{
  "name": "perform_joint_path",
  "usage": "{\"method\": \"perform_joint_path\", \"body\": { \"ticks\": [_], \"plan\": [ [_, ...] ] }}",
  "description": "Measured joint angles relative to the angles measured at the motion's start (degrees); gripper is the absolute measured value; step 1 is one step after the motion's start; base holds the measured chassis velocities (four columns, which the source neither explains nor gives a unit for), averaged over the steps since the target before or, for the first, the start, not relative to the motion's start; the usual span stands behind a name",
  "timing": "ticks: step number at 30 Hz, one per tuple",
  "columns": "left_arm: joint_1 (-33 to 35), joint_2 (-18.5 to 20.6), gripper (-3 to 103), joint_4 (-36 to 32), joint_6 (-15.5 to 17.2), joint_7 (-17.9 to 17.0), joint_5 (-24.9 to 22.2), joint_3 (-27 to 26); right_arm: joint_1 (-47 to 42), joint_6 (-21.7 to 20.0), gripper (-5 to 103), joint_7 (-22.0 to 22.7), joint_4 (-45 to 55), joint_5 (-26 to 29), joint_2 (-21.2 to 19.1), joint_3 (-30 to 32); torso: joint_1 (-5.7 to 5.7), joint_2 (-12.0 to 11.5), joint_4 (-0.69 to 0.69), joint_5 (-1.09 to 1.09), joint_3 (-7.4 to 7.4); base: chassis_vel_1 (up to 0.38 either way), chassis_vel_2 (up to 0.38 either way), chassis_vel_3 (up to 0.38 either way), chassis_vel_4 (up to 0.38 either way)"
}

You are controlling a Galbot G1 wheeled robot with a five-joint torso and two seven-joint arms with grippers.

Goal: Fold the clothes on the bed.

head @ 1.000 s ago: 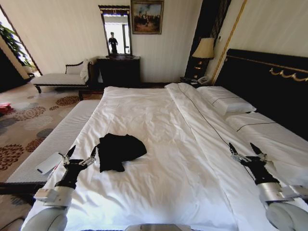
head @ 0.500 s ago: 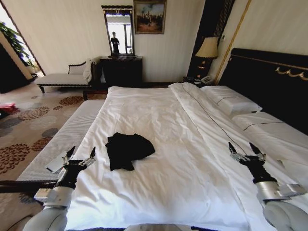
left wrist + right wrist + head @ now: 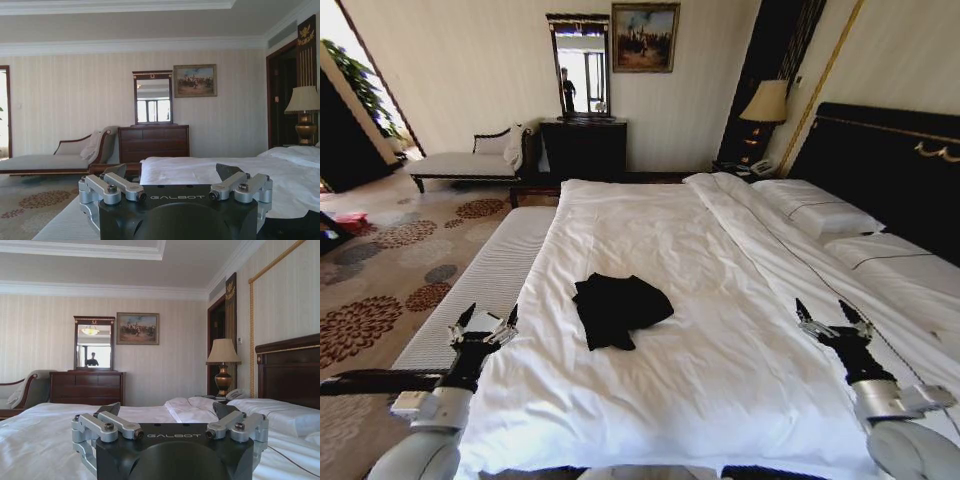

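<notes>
— Mid-bed (image 3: 740,300), left of centre: clothes (image 3: 618,308) lie crumpled, unfolded. Nothing done yet.
— Your tools?
— Left tool (image 3: 480,327) and right tool (image 3: 833,318) hover near, fingers apart, empty.

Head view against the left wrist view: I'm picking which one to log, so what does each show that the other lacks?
Head view alone: the right gripper open above the bed's right side, the pillows and headboard. Left wrist view alone: the ceiling. Both: the black T-shirt on the duvet, the left gripper, open, the bed, the chaise, dresser, mirror, painting and lamp.
</notes>
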Motion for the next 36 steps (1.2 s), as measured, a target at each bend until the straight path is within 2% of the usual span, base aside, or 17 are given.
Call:
{"method": "perform_joint_path", "body": {
  "ticks": [13,19,36],
  "plan": [
    [0.5,-0.1,100,0.0,0.2,-0.3,-0.1,0.0,-0.5,1.3,100,-1.4,-0.3,-0.6,1.6,-0.7,-0.01,0.0,0.01,-0.04,-0.01,0.107,0.107,-0.112,-0.105],
    [0.0,0.1,100,0.1,0.4,-0.6,0.0,0.2,-0.6,1.4,100,-2.1,-0.4,-1.5,2.4,-1.3,0.00,0.0,0.00,0.02,0.00,0.000,0.000,0.000,0.000],
    [-0.7,-0.2,100,0.3,0.9,-0.9,0.2,0.7,-0.1,2.0,100,-2.5,-1.2,-2.9,2.2,-2.7,0.00,0.0,0.00,0.00,0.00,0.000,0.000,0.000,0.000]
  ]
}}
